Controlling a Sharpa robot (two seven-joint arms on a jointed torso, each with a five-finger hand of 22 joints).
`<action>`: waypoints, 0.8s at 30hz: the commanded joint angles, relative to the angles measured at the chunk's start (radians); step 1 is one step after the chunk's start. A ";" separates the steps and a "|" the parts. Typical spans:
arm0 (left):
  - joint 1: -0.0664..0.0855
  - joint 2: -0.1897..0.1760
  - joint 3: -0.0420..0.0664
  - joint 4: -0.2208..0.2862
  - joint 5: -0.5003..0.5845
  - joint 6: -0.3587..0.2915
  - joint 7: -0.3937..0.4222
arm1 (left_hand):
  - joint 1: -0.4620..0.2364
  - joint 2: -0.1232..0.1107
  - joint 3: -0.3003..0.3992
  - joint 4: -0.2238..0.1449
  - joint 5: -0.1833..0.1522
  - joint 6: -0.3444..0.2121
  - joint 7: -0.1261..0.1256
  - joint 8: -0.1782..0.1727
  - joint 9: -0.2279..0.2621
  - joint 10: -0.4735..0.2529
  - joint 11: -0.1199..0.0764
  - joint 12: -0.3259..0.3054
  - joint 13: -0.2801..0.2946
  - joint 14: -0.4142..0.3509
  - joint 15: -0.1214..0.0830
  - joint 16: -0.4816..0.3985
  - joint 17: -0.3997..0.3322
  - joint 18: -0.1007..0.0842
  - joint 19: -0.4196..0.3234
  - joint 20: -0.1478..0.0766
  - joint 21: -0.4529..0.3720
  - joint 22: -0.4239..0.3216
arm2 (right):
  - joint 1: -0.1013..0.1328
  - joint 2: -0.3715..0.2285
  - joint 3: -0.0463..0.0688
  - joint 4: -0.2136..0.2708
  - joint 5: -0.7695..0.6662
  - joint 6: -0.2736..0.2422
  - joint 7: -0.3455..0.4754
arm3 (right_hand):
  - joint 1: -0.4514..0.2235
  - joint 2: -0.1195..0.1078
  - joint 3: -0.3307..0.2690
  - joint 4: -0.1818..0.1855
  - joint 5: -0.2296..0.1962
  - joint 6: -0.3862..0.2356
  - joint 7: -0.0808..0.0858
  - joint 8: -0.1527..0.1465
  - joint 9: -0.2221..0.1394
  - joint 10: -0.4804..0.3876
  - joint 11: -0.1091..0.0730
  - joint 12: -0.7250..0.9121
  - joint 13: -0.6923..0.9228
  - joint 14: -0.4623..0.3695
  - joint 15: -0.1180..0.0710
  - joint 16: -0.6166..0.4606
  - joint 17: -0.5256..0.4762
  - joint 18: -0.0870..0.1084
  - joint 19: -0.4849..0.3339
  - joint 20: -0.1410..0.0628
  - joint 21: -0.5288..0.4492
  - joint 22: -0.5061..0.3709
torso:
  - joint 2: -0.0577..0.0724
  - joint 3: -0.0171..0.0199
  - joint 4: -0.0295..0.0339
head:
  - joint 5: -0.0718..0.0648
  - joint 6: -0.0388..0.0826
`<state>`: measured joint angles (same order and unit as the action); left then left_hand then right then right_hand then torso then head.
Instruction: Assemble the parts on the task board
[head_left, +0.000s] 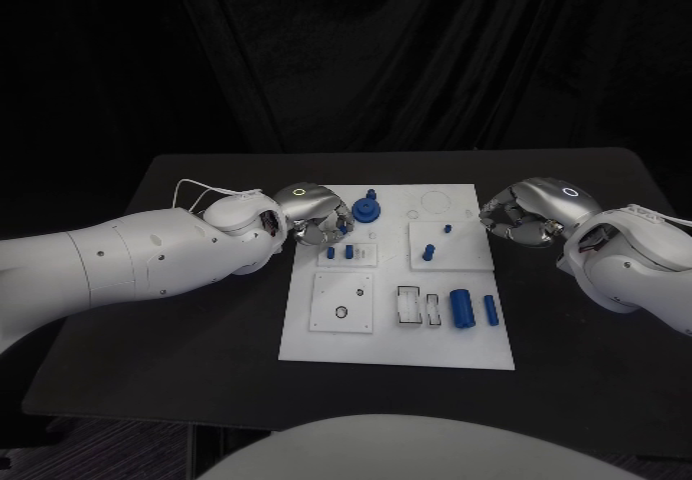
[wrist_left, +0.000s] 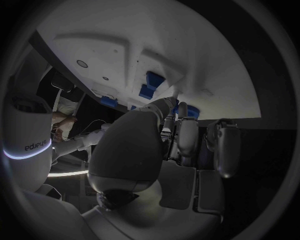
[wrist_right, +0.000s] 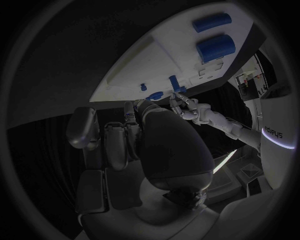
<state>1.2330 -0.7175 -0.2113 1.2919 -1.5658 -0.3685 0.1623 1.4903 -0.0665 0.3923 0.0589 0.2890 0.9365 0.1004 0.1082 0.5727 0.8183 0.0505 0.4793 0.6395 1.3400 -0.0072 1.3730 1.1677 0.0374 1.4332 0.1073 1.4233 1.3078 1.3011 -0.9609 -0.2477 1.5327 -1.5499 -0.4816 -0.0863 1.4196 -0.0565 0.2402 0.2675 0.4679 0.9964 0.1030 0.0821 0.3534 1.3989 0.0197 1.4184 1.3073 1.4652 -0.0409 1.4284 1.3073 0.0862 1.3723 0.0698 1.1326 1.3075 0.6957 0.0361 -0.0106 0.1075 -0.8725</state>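
Left hand (head_left: 312, 215) sits at the white board's (head_left: 389, 345) upper-left corner, fingers curled, a small blue part held between the fingertips; blue round knob (head_left: 368, 209) just right of it, upright. Right hand (head_left: 522, 215) off the board's right edge, curled, apparently empty; left is nearer.

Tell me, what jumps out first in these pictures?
A white task board lies mid-table, dotted with small blue parts, one a round blue gear at its far edge. Two silver hands flank it: the left hand over the board's far left corner beside the gear, the right hand just off its far right edge.
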 joint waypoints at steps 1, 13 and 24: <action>-0.003 0.004 0.000 -0.004 -0.001 -0.001 -0.003 | -0.002 -0.003 0.000 -0.005 0.002 0.007 0.000 0.004 0.000 0.001 0.002 -0.001 0.000 -0.006 0.002 0.002 -0.001 0.006 -0.004 0.001 -0.003 0.206 | -0.002 -0.002 0.001 0.002 -0.003 0.006 -0.017 | -0.002 -0.004 0.004 0.000 0.006 0.001 0.001 -0.001 0.000 -0.004 -0.002 -0.004 0.092 0.049 0.001 -0.004 0.176 0.003 0.000 0.001 -0.004 0.146 | 0.000 -0.0001 0.0000 | 0.000 0.000; -0.010 0.013 0.000 -0.011 -0.001 0.001 0.002 | -0.004 -0.005 0.000 -0.006 0.000 0.007 0.000 0.003 0.000 -0.002 0.004 -0.003 0.000 -0.009 0.002 0.001 -0.005 0.006 -0.007 0.002 -0.005 0.206 | -0.002 -0.001 0.001 0.001 -0.003 0.012 -0.019 | -0.002 -0.004 0.004 0.000 0.006 0.001 0.001 -0.001 0.000 -0.004 -0.002 -0.004 0.092 0.049 0.001 -0.004 0.176 0.003 0.000 0.001 -0.004 0.146 | 0.000 -0.0002 0.0000 | -0.001 0.000; -0.020 0.014 0.000 -0.009 -0.001 0.006 0.007 | -0.007 -0.004 0.000 -0.005 -0.005 0.007 0.000 0.002 0.000 -0.003 0.004 -0.003 0.000 -0.013 0.003 -0.002 -0.010 0.007 -0.009 0.002 -0.007 0.205 | -0.002 -0.001 0.001 0.000 -0.003 0.012 -0.021 | -0.001 -0.005 0.007 -0.002 0.005 0.001 0.001 -0.001 -0.001 -0.005 -0.002 -0.005 0.092 0.049 0.001 -0.004 0.176 0.003 0.000 0.001 -0.005 0.146 | 0.000 -0.0002 0.0000 | -0.002 0.000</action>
<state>1.2181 -0.7044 -0.2092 1.2799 -1.5653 -0.3736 0.1605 1.4904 -0.0666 0.3923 0.0590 0.2891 0.9362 0.1002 0.1080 0.5727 0.8178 0.0537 0.4791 0.6400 1.3342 -0.0020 1.3735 1.1584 0.0373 1.4295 0.1110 1.4196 1.3076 1.3011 -0.9608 -0.2477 1.5320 -1.5499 -0.4755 -0.0893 1.4196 -0.0565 0.2402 0.2675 0.4679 0.9964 0.1030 0.0821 0.3534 1.3988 0.0197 1.4184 1.3073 1.4653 -0.0409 1.4284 1.3073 0.0862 1.3723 0.0698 1.1326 1.3073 0.6957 0.0359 -0.0106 0.1055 -0.8725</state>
